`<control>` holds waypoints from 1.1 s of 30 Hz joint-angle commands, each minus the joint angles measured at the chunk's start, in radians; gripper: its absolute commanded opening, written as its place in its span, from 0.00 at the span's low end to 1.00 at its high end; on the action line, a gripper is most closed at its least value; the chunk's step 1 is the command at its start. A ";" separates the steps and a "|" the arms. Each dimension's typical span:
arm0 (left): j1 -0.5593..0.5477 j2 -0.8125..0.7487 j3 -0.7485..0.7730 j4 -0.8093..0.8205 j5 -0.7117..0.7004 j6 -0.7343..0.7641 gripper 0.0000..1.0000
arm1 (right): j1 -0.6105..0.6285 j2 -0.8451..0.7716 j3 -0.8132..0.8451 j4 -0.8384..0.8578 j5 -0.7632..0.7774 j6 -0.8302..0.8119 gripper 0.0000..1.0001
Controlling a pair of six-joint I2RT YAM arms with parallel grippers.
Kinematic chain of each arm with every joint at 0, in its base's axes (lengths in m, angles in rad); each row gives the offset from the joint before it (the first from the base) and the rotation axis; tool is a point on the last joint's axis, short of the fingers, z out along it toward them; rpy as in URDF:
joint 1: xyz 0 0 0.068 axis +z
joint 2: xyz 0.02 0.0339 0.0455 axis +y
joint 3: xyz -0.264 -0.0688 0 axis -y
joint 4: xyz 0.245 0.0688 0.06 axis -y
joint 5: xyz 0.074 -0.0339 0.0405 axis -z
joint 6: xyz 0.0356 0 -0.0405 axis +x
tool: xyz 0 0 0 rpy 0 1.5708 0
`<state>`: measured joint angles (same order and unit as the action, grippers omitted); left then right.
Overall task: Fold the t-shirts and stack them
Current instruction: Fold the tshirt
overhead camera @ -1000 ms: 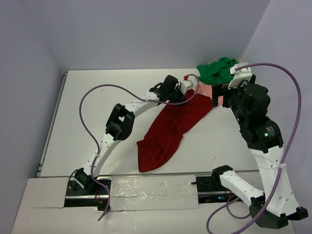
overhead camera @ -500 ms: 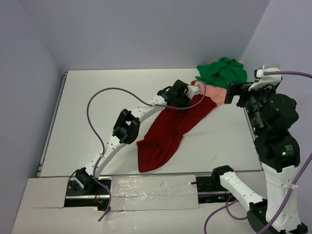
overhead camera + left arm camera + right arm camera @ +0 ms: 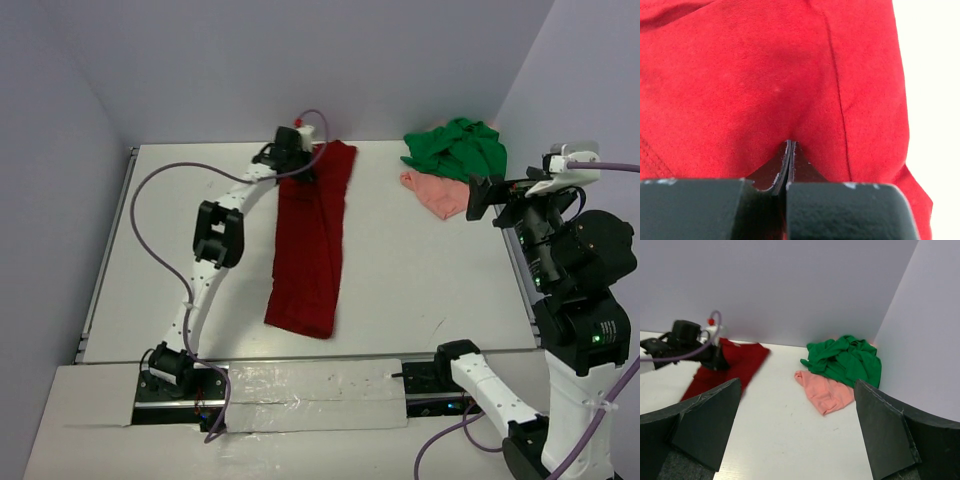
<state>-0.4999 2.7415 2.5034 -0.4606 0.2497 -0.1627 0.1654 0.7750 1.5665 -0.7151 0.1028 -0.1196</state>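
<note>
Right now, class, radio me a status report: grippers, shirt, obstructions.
Left gripper shut on dark red cloth t-shirt. Right gripper open, empty. Nothing in the way.

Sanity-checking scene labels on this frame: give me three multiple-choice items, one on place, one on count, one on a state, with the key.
1. Where does the crumpled bright green cloth t-shirt lie?
A. near left corner
B. far right corner of the white table
C. on the arm bases

2. How many t-shirts are in view?
A. two
B. three
C. four

3. The left end effector is:
A. open over bare table
B. shut on the green t-shirt
C. shut on the long dark red cloth t-shirt

Key:
1 B, it sits far right, partly over the crumpled pale pink cloth t-shirt.
2 B, one red, one green, one pink.
3 C, the left wrist view shows the jaws pinched on red cloth.
</note>
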 commanded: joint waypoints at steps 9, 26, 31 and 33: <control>0.110 -0.043 -0.023 0.278 -0.107 -0.001 0.01 | -0.020 -0.028 -0.054 0.006 -0.084 0.017 1.00; 0.102 -0.662 -0.461 0.255 -0.088 0.037 0.50 | 0.020 0.196 -0.315 0.087 -0.426 -0.061 1.00; 0.178 -1.052 -0.771 0.252 -0.231 0.104 0.56 | 0.213 0.227 -0.447 0.219 -0.246 -0.192 1.00; 0.222 -1.170 -0.860 0.226 -0.245 0.100 0.56 | 0.342 0.277 -0.492 0.264 -0.168 -0.242 1.00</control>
<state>-0.3328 1.7088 1.7435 -0.2207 0.0940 -0.0956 0.3920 1.0420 1.0935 -0.5995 -0.1585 -0.2554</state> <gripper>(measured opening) 0.560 0.999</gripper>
